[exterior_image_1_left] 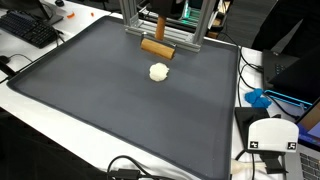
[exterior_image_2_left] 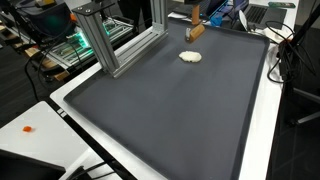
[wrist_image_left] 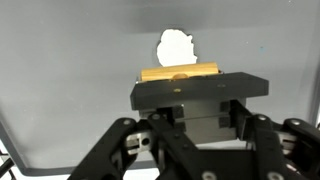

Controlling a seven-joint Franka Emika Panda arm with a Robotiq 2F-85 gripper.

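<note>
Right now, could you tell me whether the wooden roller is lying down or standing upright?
Neither: the wooden roller is held level in my gripper above the dark mat, near the white lump.

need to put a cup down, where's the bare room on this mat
Most of the dark mat is bare: everything from the white lump to the edge opposite the metal frame, and out to both side edges. Crowded only by the frame, where my gripper holds the wooden roller above the mat with the lump close beside it.
</note>
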